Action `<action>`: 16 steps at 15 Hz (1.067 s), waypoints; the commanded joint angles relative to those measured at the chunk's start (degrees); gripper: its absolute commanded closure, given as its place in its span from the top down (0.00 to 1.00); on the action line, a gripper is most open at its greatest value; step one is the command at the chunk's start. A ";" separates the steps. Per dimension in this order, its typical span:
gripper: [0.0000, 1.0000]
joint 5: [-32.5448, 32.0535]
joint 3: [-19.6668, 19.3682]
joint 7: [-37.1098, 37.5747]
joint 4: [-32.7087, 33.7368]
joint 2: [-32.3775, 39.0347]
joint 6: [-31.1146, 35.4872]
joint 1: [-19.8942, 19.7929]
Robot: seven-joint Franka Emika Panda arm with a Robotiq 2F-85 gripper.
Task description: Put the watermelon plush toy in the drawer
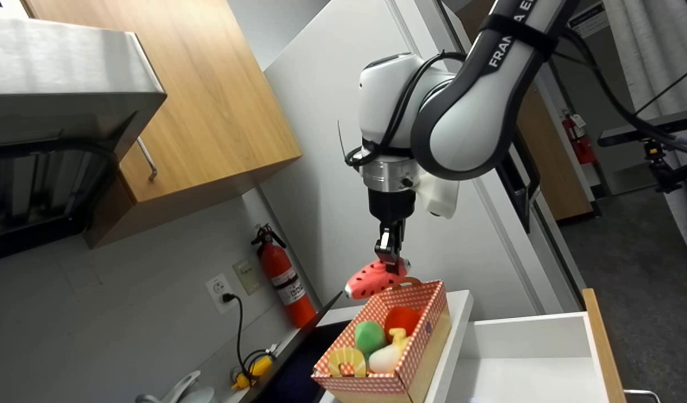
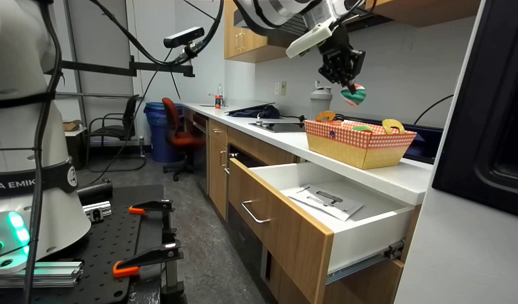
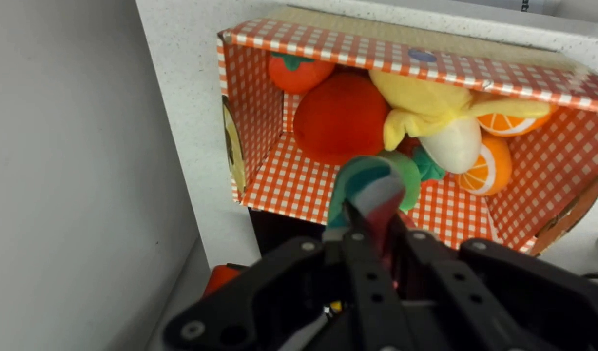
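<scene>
The watermelon plush toy (image 1: pixel 371 279), with a red dotted face and green rind, is held in my gripper (image 1: pixel 392 265). It hangs above the far end of the checkered basket, apart from it in an exterior view (image 2: pixel 355 95). In the wrist view its green, white and red end (image 3: pixel 372 187) sticks out beyond the fingers. My gripper (image 3: pixel 374 222) is shut on it, pinching it from both sides. The white drawer (image 1: pixel 525 380) is pulled open below the counter beside the basket. Its wooden front (image 2: pixel 280 230) shows in an exterior view.
The checkered basket (image 2: pixel 347 147) stands on the counter (image 2: pixel 410 177) and holds several plush toys, such as a red one (image 3: pixel 340 119) and a green one (image 3: pixel 406 175). Printed papers (image 2: pixel 326 200) lie in the drawer. A fire extinguisher (image 1: pixel 287 280) and wall cabinet (image 1: pixel 220 112) are behind.
</scene>
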 commanded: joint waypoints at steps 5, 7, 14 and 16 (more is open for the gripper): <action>0.03 1.83 0.94 0.12 -9.07 -12.33 -9.06 -2.02; 0.03 2.44 1.17 -0.52 -10.15 -14.18 -12.90 -2.27; 0.03 6.64 2.12 -4.04 -10.67 -13.84 -23.64 -1.58; 0.03 6.37 2.56 -4.09 -10.95 -12.35 -23.80 -1.63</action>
